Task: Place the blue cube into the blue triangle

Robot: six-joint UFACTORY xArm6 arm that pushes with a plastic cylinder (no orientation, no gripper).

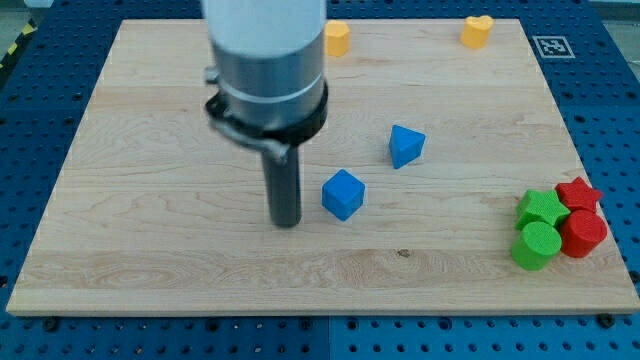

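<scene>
Cube (343, 194) btwn tip (287, 222) & triangle (405, 146)

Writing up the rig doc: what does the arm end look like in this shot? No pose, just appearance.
A wide cylindrical body fills the view's top: pale grey-white upper section, then a darker metallic grey band. Below it sits a black ring-shaped collar with a small bracket on the view's left. From the collar a straight dark rod runs down to my tip, blunt and round. No cables, labels or jaws show.

I saw a pale wood-grain board (150, 120) on a blue pegboard table (610, 90). My tip (287, 222) was dark, under a grey and white arm (266, 50). The cube (343, 194) and triangle (405, 146) were blue. At the board's 12 and 1 o'clock sat two yellow-orange blocks (337, 38), at 4 o'clock two green (536, 245) and two red (583, 232).
</scene>
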